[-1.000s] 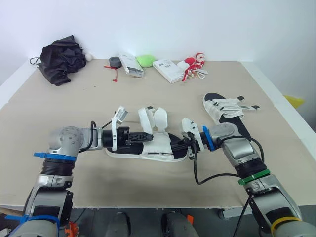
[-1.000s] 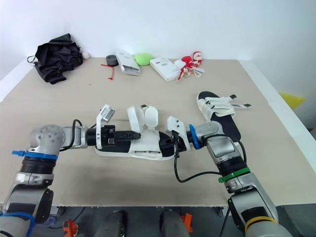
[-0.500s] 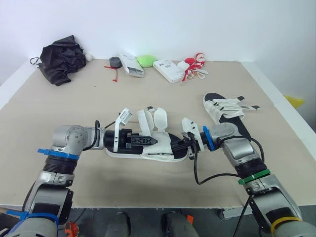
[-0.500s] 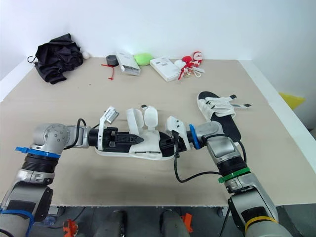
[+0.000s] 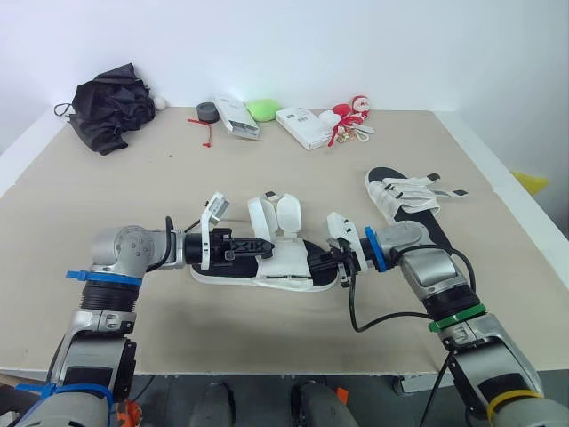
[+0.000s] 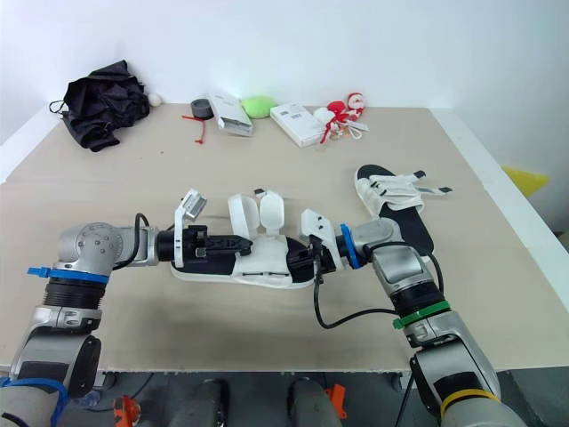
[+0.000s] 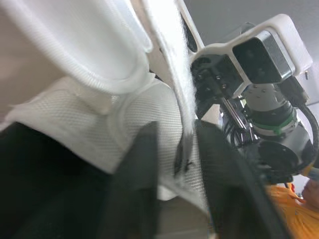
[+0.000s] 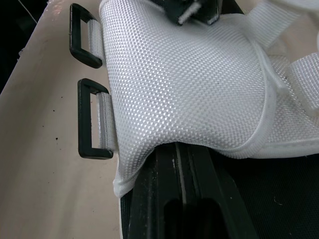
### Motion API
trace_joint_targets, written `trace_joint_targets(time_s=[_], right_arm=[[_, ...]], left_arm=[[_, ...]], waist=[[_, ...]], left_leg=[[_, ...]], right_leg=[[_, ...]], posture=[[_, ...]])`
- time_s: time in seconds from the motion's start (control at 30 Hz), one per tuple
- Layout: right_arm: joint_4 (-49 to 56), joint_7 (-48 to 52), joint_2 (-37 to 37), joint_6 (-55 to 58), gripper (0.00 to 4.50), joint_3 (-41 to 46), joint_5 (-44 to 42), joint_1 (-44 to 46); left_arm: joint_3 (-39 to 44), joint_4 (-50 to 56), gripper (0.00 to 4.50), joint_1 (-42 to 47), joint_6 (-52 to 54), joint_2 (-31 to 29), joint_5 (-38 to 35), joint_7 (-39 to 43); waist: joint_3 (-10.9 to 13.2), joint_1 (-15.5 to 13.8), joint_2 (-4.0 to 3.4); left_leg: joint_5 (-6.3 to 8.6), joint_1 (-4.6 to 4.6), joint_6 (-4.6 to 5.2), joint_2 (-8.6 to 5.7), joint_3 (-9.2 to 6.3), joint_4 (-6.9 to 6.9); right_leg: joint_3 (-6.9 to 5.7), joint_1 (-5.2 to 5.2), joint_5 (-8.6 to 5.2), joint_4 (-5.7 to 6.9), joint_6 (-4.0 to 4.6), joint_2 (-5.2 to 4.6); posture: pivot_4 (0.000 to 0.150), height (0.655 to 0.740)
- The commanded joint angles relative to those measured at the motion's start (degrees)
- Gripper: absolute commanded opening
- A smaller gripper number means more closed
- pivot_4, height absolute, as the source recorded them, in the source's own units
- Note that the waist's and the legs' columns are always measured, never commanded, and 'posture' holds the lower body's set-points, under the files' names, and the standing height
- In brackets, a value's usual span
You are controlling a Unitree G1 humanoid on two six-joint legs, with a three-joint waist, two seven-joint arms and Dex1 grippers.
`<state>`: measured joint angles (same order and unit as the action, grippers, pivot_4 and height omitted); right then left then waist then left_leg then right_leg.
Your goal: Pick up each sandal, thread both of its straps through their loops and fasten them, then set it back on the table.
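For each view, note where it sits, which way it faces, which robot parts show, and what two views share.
Left eye view: on the head, facing forward and down over the table; both arms, left gripper and right gripper at the near sandal.
Right eye view: beside it, same scene.
Left wrist view: on that wrist, along its gripper at white straps, right arm beyond.
Right wrist view: on that wrist, along its gripper at mesh flap and black loops.
Shared: the near sandal.
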<state>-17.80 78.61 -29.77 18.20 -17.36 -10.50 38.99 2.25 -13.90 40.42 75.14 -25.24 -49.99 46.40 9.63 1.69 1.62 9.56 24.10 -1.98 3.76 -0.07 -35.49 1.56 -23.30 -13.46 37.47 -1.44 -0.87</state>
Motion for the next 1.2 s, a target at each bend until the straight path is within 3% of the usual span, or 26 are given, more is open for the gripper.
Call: trace_joint_targets(time_s=[0.03,0.5,1.2], right_arm=[[-1.2,-0.3,-0.3,0.7,0.0,-1.7,2.0,-0.9],[-0.8,-0.4,-0.1,1.1,0.0,-1.7,1.8,-1.2],[-0.1,-0.8,0.0,1.4,0.0,-1.7,1.7,-1.9]], left_arm=[[1.3,2.3,0.01,0.2,0.4,0.6,-0.5,-0.3],[1.5,8.5,0.01,0.5,6.3,1.2,-4.6,0.4],[-9.9,17.0,0.01,-5.3,-4.7,-5.1,3.2,7.0]], waist=[[0.0,0.0,0.0],[0.0,0.0,0.0],[0.0,0.1,0.0]], left_leg=[[0.0,0.0,0.0,0.0,0.0,0.0],[0.0,0.0,0.0,0.0,0.0,0.0],[0.0,-0.01,0.0,0.0,0.0,0.01]], right_leg=[[0.0,0.0,0.0,0.0,0.0,0.0],[0.0,0.0,0.0,0.0,0.0,0.0],[0.01,0.0,-0.03,0.0,0.04,0.0]], posture=[[0.15,0.74],[0.15,0.74],[0.15,0.74]])
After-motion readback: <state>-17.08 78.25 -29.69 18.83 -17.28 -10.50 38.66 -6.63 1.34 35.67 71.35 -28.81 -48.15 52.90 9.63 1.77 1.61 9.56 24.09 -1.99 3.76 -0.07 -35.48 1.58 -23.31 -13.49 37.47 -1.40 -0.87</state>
